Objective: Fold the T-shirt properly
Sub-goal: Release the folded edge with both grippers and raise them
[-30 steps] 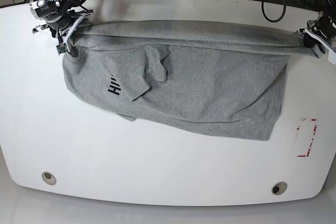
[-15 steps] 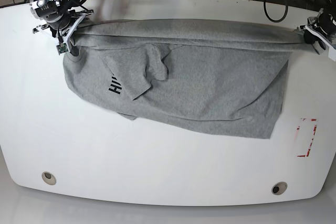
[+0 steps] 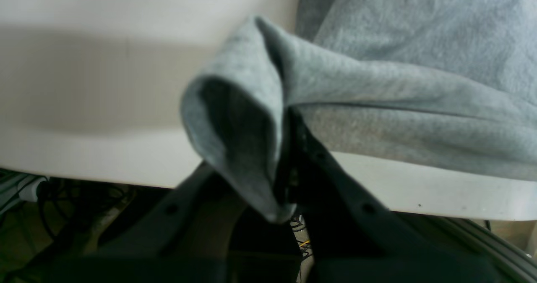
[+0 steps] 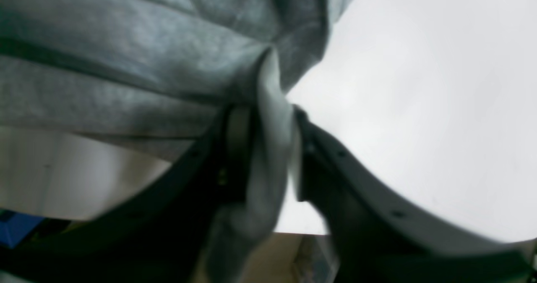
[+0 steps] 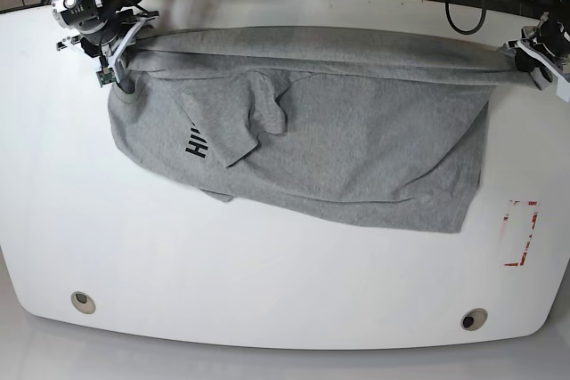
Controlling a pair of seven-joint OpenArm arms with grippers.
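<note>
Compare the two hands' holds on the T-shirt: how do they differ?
The left hand sits at the table's far edge on the base view's right; the right hand is at the opposite end. The left hand pinches a looped, pocket-like fold of the T-shirt; the right hand pinches a narrow bunched strip that hangs down between its fingers. Both are shut on the cloth, which is stretched between them.
</note>
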